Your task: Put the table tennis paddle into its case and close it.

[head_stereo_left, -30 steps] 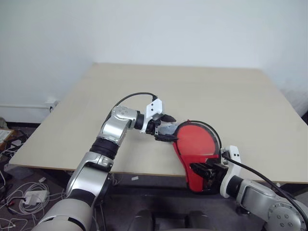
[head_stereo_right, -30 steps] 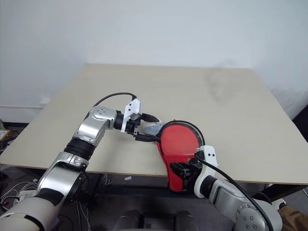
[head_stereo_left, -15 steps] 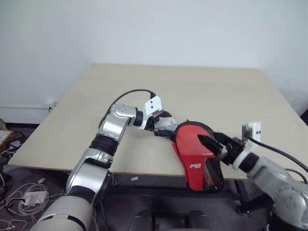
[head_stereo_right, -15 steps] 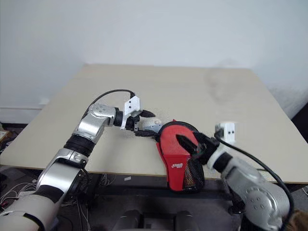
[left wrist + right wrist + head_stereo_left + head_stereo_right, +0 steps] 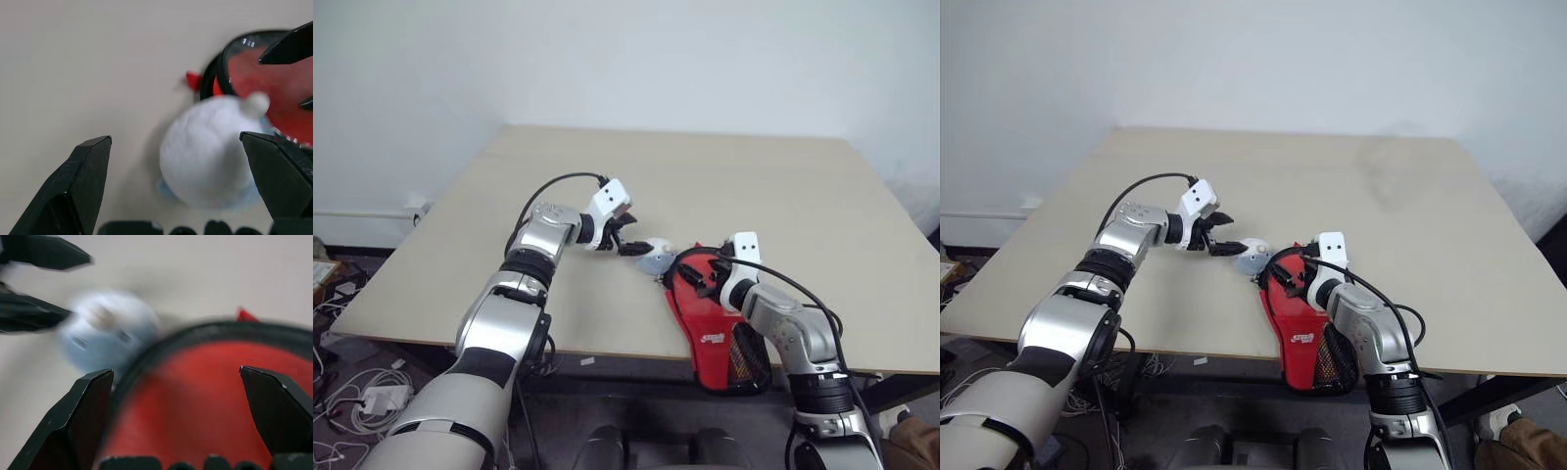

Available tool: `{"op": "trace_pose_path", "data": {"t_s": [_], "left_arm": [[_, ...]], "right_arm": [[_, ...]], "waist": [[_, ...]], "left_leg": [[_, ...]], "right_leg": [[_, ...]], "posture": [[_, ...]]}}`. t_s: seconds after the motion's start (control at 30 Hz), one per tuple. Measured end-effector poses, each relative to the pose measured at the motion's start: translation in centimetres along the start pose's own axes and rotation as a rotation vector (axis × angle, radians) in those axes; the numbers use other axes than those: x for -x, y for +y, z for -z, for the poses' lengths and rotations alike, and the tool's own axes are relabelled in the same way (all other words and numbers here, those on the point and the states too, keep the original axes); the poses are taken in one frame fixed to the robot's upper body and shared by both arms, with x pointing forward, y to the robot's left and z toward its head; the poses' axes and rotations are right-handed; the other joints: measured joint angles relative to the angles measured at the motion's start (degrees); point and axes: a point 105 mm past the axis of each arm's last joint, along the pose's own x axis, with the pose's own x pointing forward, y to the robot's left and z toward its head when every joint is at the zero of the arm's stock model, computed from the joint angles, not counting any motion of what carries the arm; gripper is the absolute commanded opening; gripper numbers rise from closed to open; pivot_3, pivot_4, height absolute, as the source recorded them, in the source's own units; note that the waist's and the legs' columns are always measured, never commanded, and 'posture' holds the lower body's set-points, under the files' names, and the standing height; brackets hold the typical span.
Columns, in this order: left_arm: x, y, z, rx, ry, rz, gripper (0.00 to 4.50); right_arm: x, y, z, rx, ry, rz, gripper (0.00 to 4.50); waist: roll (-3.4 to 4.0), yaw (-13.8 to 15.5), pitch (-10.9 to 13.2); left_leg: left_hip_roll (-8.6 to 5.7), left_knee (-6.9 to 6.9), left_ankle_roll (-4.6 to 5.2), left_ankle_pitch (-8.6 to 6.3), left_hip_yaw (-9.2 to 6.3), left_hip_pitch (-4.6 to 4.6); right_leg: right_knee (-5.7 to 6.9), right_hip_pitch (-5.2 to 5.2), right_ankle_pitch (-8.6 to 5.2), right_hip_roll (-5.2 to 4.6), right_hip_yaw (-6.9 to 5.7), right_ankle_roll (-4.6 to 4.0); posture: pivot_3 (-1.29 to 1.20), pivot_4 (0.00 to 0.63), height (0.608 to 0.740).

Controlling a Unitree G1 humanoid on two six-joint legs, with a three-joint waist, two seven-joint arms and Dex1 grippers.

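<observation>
The red case [image 5: 713,318] lay at the near edge of the table [image 5: 773,196], its round end on the tabletop and its narrow end with black mesh [image 5: 747,358] hanging over the edge. The right gripper [image 5: 697,278] hovered over the round end of the case, its two black fingers [image 5: 276,406] spread wide and holding nothing; through the right wrist view the case's red face and black zip edging lay directly ahead between them. Whether the table tennis paddle was inside the case could not be told. Just beyond the right gripper, touching the round end of the case, sat a whitish round soft ball-like thing [image 5: 653,258]. The left gripper [image 5: 628,241] reached in from the far side of that ball, its fingers [image 5: 83,181] also wide apart and empty, with the ball just ahead of their tips and the case's rim behind it. The two grippers faced each other with the ball between them
</observation>
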Motion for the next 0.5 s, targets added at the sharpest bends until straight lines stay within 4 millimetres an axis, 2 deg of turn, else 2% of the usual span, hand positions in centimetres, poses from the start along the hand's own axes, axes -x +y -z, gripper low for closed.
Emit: {"op": "trace_pose_path", "data": {"t_s": [0.2, 0.43, 0.5], "left_arm": [[-2.0, -1.9, 1.2, 0.141, 0.006, 0.078, 4.50], [-3.0, -3.2, 2.6, 0.262, 0.033, 0.107, 4.50], [-3.2, -3.4, 2.9, 0.269, 0.035, 0.110, 4.11]], "right_arm": [[-0.3, 0.0, 0.3, 0.062, 0.005, 0.014, 4.48], [-0.4, -0.5, 0.3, 0.072, 0.004, 0.071, 4.48], [-0.4, -0.8, 0.4, 0.082, 0.007, 0.088, 4.50]], "waist": [[-0.01, -0.1, 0.0], [-0.03, -0.1, 0.0], [-0.03, -0.1, 0.0]], "left_leg": [[0.00, 0.02, 0.00, 0.01, -0.09, 0.12], [0.00, 0.07, 0.00, 0.01, -0.17, 0.19], [0.00, 0.07, 0.00, 0.01, -0.18, 0.23]], "right_leg": [[0.07, 0.09, 0.00, 0.01, -0.05, 0.00], [0.05, 0.24, 0.00, 0.01, -0.13, 0.00], [0.06, 0.27, 0.00, 0.01, -0.14, 0.00]], "posture": [[0.00, 0.000, 0.740], [0.00, 0.000, 0.740], [0.00, 0.000, 0.740]]}}
